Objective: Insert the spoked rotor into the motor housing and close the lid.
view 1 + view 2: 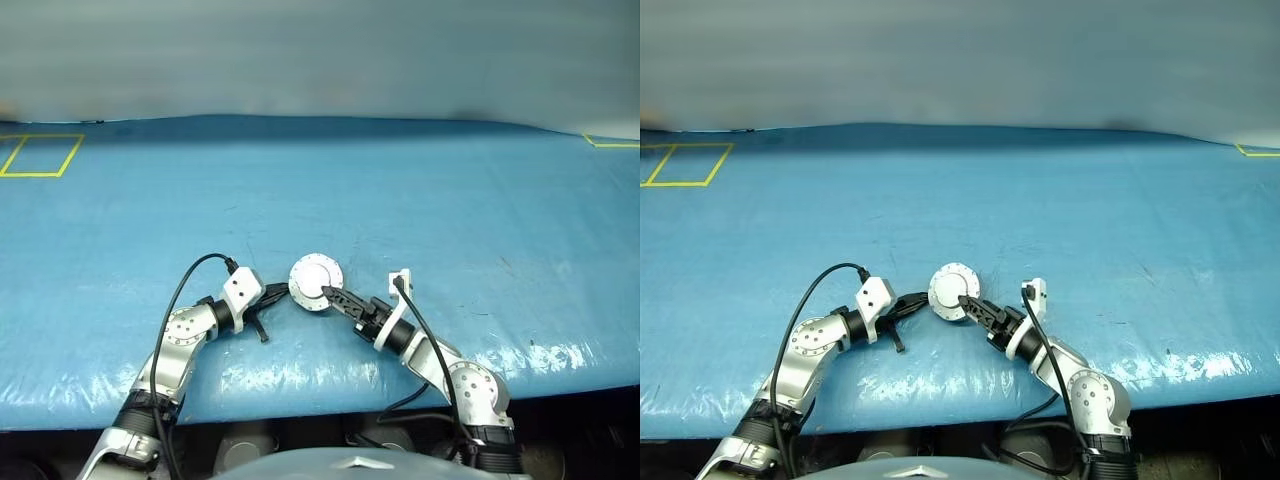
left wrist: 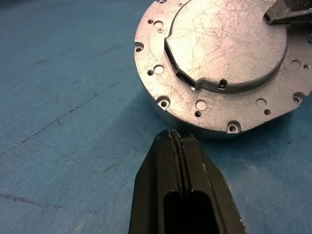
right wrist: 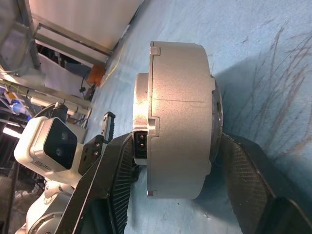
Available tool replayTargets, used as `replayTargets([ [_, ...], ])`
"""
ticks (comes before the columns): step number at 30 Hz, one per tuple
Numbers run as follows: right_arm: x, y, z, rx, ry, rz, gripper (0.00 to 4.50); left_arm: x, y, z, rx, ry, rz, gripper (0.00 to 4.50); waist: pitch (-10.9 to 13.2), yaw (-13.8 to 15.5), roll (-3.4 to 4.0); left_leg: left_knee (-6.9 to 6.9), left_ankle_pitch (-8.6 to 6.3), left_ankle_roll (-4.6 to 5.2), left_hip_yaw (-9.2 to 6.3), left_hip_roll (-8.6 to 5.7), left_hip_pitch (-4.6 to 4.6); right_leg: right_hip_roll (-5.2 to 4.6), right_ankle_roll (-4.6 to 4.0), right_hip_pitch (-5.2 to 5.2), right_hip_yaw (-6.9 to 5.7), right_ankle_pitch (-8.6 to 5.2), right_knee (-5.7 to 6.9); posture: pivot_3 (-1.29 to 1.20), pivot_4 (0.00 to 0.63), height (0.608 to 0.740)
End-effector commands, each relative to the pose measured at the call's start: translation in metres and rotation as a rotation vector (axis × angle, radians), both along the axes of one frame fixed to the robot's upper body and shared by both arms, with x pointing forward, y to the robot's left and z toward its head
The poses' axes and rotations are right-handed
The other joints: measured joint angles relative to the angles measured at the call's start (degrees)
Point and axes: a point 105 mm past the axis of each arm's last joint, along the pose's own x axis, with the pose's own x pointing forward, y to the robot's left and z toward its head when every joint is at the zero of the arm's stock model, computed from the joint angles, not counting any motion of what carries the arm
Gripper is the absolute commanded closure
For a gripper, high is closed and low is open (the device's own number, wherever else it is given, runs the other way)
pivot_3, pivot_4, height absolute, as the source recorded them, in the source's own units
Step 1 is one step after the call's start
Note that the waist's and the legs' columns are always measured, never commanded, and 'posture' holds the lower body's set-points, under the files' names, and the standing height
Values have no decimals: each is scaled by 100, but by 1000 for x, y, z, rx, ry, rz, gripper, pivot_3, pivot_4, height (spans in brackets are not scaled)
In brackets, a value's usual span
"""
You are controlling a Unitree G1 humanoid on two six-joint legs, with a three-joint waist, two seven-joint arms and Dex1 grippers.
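**Head views.** Blue worktop, with yellow tape outlines at the far corners. The motor housing lies flat near the front edge, between your two arms. Left hand: fingers pressed together, empty, tip just beside the housing's left edge. Right hand: reaches in from the other side with its fingers on the housing.

**Left wrist view.** Housing seen from above, just beyond the closed left hand, near but apart. The lid reads as a scratched plain disc sitting down on the drilled flange, not raised. One dark fingertip of the right hand rests on it. Whether the spoked rotor lies inside cannot be told.

**Right wrist view.** Housing sits between the right hand's two ribbed pads, one on the lid face and one at the base. Read this as a clamp on the housing. The left hand waits behind.

**Handling note (judgement).**
- The step in hand looks like seating the lid fully.
- Keep the squeeze square across lid and base, so the disc goes down flat and does not cock on its hinge.
- Use the closed left hand as a stop against the side wall, so the housing does not skid on the slick worktop.
- Check for an even seam all round the rim before you let go.
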Motion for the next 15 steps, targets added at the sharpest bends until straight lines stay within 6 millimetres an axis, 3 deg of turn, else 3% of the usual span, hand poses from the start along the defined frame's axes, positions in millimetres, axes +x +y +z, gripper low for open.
replayTargets([
  [1, 4, 0, 3, 17, 2, -21, 2138, 3, 6, 31, -160, -50, 8, 4500, 1, -2, 0, 0, 0, 0, 0, 0, -1, 1, -2, -1, 0, 1, 0, 0, 150, 740],
  [4, 9, 1, 0, 42, 55, -50, 2138, 4, 23, 54, -284, -21, 25, 4500, 3, -12, -2, 0, 0, -1, 0, 4, -2, 4, -8, -2, 1, 5, 1, 0, 150, 740],
  [8, 16, 1, 16, 203, 75, -89, 2138, 18, 58, 86, -354, -71, 153, 4500, 5, -14, 1, 1, 4, -7, -2, 12, -1, 18, -6, -1, 8, 3, 4, 0, 150, 740],
  [15, 18, 18, 40, 398, 99, -15, 2138, 8, 55, 94, -412, 23, 145, 4500, 19, -15, 7, 0, 0, -1, 2, 0, -8, 25, 7, -1, 33, 10, -3, 0, 150, 740],
])
